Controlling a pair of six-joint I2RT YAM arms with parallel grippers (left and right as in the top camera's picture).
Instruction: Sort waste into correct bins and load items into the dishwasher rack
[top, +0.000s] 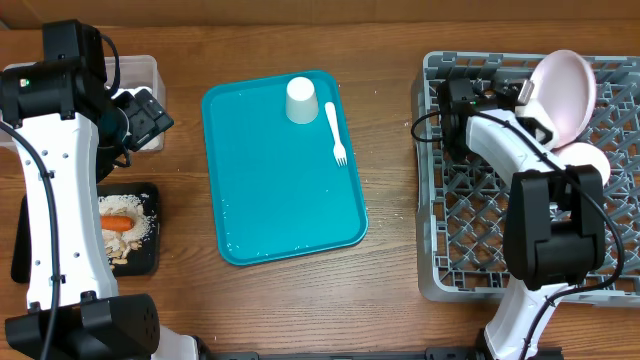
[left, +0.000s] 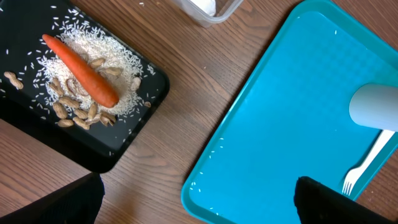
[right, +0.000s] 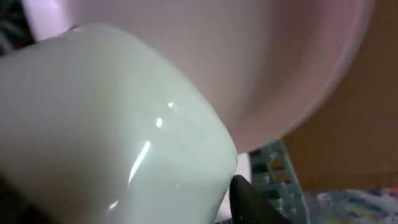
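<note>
The left tool (top: 140, 118) hangs over the left end of the desk (top: 390, 300), just beside the clear tub (top: 150, 70). Its wrist camera shows its 2 fingers (left: 62, 199) spread wide with nothing between them. Nearer the robot lies the black tray (top: 140, 250), which carries 1 orange carrot (left: 81, 70) on a bed of beige scraps (left: 74, 106) and scattered crumbs. A corner of the tub shows something white inside; what it is I cannot tell. In the middle of the desk the teal tray (top: 280, 190) bears 1 upturned white cup (top: 302, 100) at its far edge and 1 white fork (top: 337, 132) just to the right of the cup, apart from it. At the right end stands the grey rack (top: 470, 230), with the pinkish plate (top: 565, 85) propped upright in its far right part and 1 white bowl (top: 588, 160) close against it on the near side. The right tool (top: 540, 112) reaches in at the plate and bowl. Its own camera is filled by the bowl (right: 112, 124) with the plate (right: 249, 56) behind, and only 1 dark finger (right: 249, 202) shows at the bowl's edge, so whether this tool grips the bowl or has let go cannot be told.
</note>
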